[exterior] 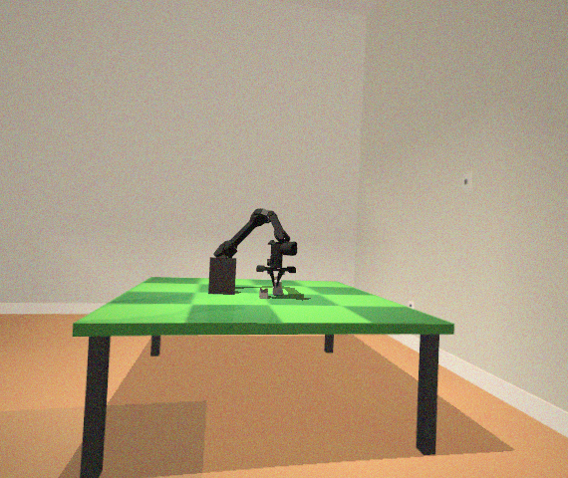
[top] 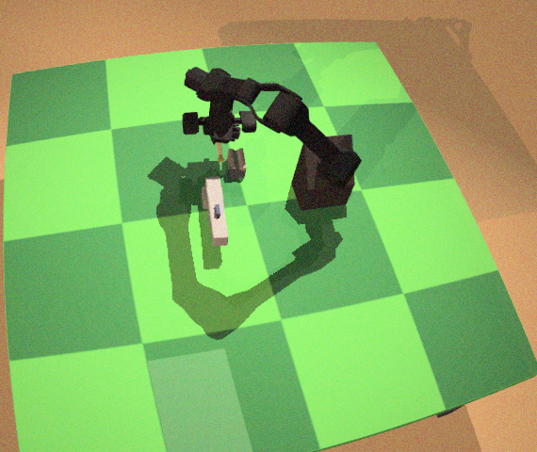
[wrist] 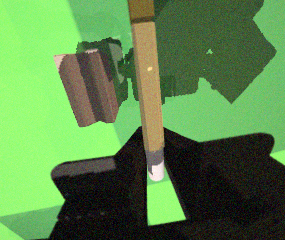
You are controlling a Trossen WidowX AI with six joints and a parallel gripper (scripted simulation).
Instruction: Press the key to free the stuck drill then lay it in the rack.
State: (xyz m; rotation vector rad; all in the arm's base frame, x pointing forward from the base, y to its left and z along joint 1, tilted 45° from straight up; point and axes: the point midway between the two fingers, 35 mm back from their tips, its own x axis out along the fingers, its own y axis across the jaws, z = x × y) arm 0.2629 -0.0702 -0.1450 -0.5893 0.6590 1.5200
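My gripper point(top: 219, 139) point(exterior: 276, 285) point(wrist: 148, 129) points down and is shut on the tan drill point(top: 219, 154) point(wrist: 148, 100). The drill is a long bar with a grey band and a white end between the fingers; its browner far end runs out of the top of the wrist view. It hangs above the table, apart from the pale block point(top: 214, 192). A small blue-grey piece, apparently the key point(top: 217, 211), shows on that block's top. The grooved brown rack point(top: 235, 164) point(exterior: 263, 294) point(wrist: 77, 90) is empty, left of the drill in the wrist view.
The green checkered table point(top: 336, 350) point(exterior: 232, 313) carries these things. The arm's dark base box point(top: 324, 180) point(exterior: 221, 276) stands on the rack's far side from the pale block. The arm's shadow falls across the block's surroundings.
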